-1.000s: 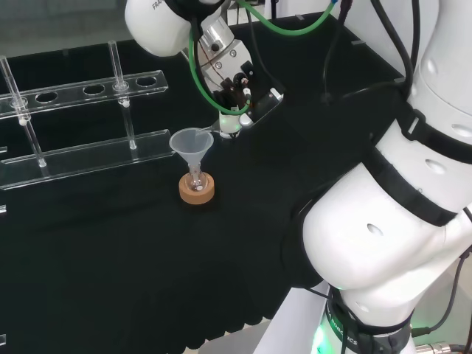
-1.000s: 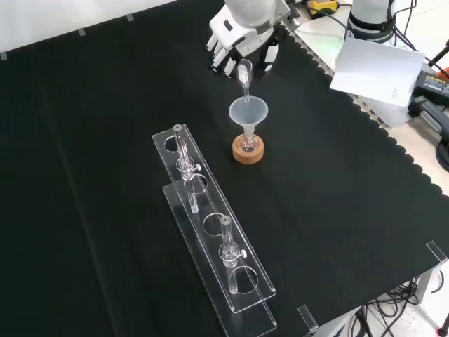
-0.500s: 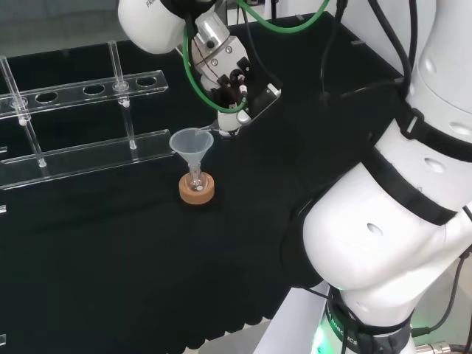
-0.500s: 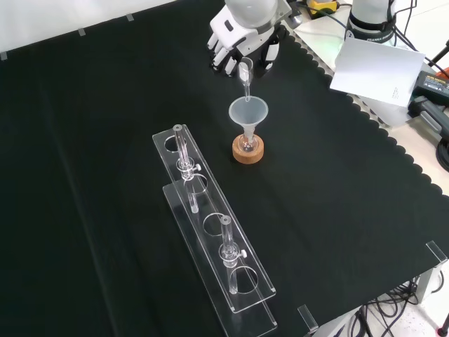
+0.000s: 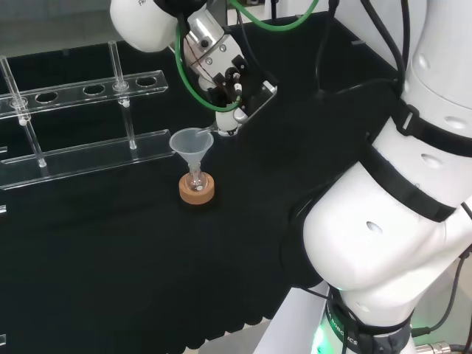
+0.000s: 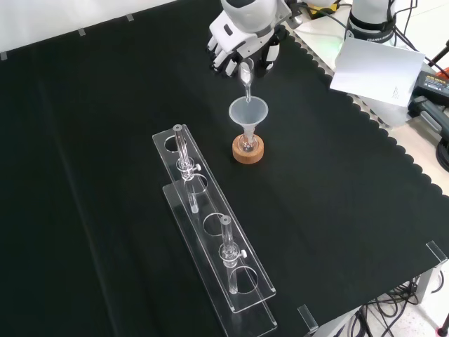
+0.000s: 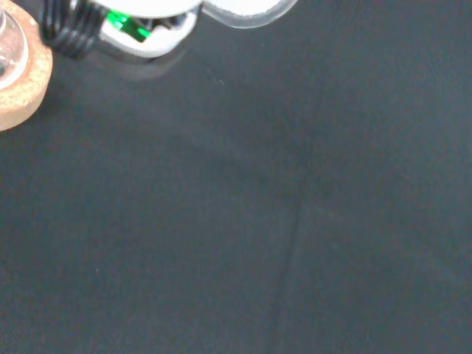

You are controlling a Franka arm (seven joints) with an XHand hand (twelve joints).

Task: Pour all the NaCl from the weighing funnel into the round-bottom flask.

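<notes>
Weighing funnel [image 6: 245,73] tipped over plastic funnel [image 6: 248,112].
Gripped in curled fingers of the hand [image 6: 242,43], spout down; below, round-bottom flask [image 6: 246,144] on cork ring [image 6: 248,151].

A black cloth [image 6: 105,175] covers the bench, its scalloped hem running along the right edge in the front view. Beyond that edge a white sheet of paper [image 6: 375,70] lies on a light side table [image 6: 326,38], with dark cables [image 6: 382,305] hanging under the cloth's near right corner. At the far left corner of the cloth a strip of pale wall [image 6: 63,14] shows. Even light falls across the cloth, with faint creases [image 7: 295,221] in the wrist view
</notes>
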